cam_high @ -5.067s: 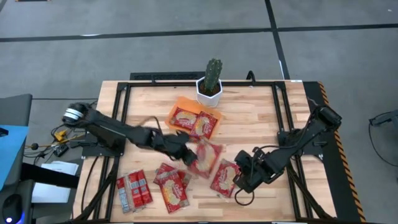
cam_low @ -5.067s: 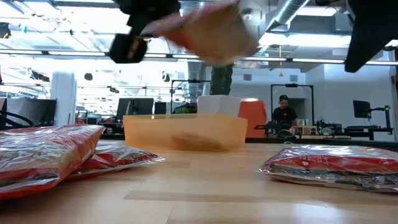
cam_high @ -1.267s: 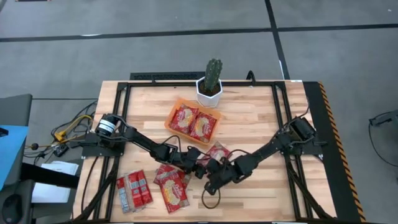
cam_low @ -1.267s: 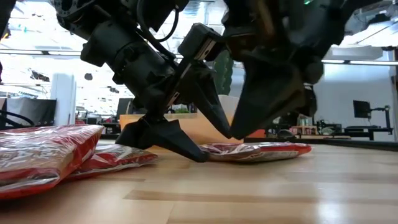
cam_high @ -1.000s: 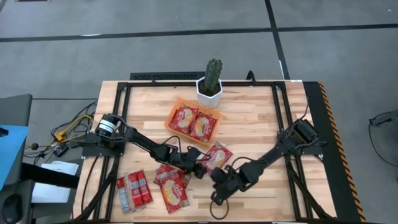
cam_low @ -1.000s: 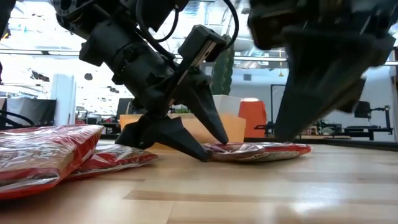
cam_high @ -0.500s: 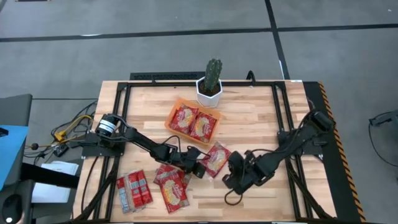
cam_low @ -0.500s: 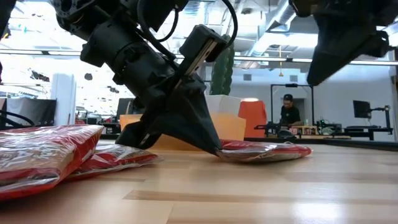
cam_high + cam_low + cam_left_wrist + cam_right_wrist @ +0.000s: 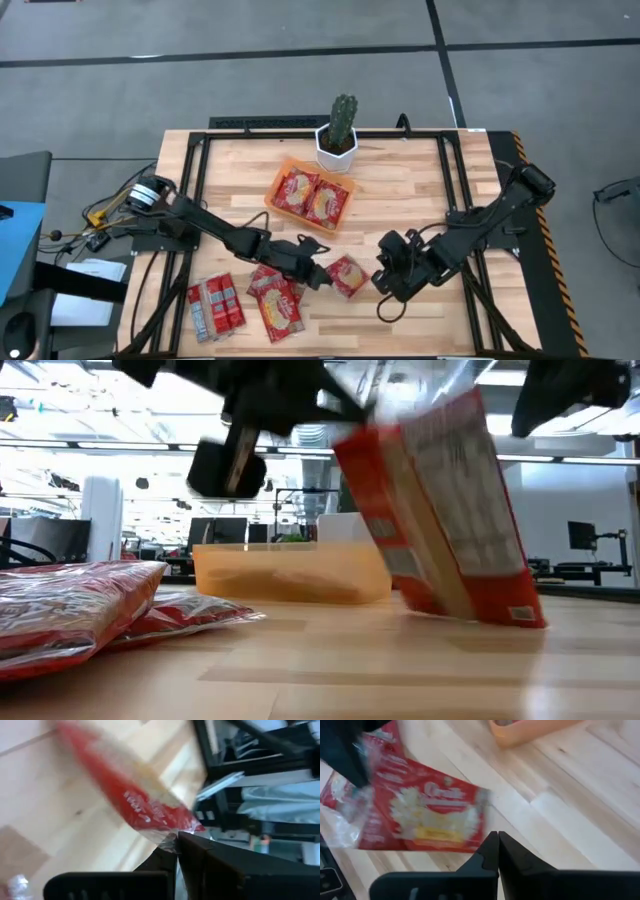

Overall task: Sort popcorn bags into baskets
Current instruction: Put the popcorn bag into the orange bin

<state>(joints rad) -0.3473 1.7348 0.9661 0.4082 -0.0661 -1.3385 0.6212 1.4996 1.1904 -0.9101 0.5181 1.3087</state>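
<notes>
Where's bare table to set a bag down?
Free: the wood right of the orange tray up to the right rail, and the near strip in front of the right gripper. Crowded: the near-left corner with its popcorn bags, and mid-table, where the left gripper holds a bag.

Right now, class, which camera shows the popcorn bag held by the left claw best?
The low view: the held bag hangs tilted, its bottom edge near the table. The high view shows it small at the left claw. The left wrist view blurs it; the right wrist view shows its front.
</notes>
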